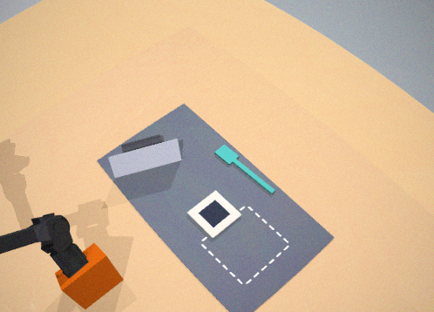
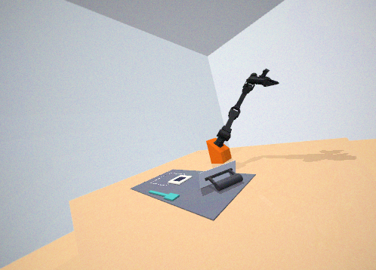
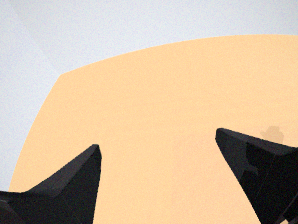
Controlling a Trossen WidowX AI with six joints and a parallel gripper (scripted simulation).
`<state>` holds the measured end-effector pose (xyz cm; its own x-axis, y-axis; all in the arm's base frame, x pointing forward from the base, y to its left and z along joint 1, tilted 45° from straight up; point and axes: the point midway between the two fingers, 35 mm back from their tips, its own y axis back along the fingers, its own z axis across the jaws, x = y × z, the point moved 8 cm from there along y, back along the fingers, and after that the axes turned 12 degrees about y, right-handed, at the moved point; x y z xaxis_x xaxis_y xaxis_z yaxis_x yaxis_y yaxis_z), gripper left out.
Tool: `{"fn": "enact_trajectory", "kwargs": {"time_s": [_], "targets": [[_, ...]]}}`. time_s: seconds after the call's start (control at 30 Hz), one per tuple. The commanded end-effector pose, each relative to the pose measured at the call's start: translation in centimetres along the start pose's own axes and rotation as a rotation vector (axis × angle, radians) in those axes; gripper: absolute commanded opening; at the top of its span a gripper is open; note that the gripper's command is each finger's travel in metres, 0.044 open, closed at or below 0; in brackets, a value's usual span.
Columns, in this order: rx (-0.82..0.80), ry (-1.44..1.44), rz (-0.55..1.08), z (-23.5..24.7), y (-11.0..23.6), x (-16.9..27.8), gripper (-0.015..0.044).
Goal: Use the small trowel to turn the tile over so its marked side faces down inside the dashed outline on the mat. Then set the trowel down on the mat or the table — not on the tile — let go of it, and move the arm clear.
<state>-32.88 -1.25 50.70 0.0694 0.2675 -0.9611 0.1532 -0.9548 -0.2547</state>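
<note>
A white square tile [image 1: 213,213] [image 2: 179,179] with a dark marked face up lies on the grey mat [image 1: 301,221] [image 2: 211,207], overlapping one side of the white dashed outline [image 1: 267,262] [image 2: 158,182]. A teal trowel [image 1: 244,167] [image 2: 164,194] lies flat on the mat, apart from the tile. My gripper [image 2: 272,81] [image 3: 160,143] is open and empty, raised high above the orange arm base [image 1: 91,280] [image 2: 219,152], far from the mat. The wrist view shows only the two dark fingers over bare table.
A pale grey upright panel [image 1: 145,158] [image 2: 217,171] stands at the mat's end near the base, with a dark handle-like block [image 1: 141,142] [image 2: 225,179] behind it. Grey walls enclose the table.
</note>
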Motion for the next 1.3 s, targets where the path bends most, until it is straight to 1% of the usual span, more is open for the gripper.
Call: {"fn": "enact_trajectory", "kwargs": {"time_s": [0.0,0.1,0.3,0.33,0.37,0.47,0.63,0.77,1.03,1.27], "targets": [[0.001,0.001,-0.001,-0.1,0.0,-0.1,0.0374],[0.02,0.019,-0.007,-2.1,-0.4,-1.0,0.0295],[0.099,0.086,-0.014,-9.6,-1.6,-3.6,0.0137],[0.102,0.084,-0.018,-9.7,-1.6,-3.6,0.0111],[0.11,0.08,-0.029,-9.7,-1.6,-3.7,0.01],[0.159,0.073,-0.076,-10.9,-1.8,-4.2,0.01],[0.21,0.132,-0.052,-14.8,-2.5,-4.8,0.01],[0.27,0.189,-0.025,-19.4,-2.9,-5.2,0.01],[0.384,0.31,0.079,-28.9,-3.5,-4.4,0.01],[0.438,0.436,0.228,-36.5,-3.9,-2.3,0.01]]}}
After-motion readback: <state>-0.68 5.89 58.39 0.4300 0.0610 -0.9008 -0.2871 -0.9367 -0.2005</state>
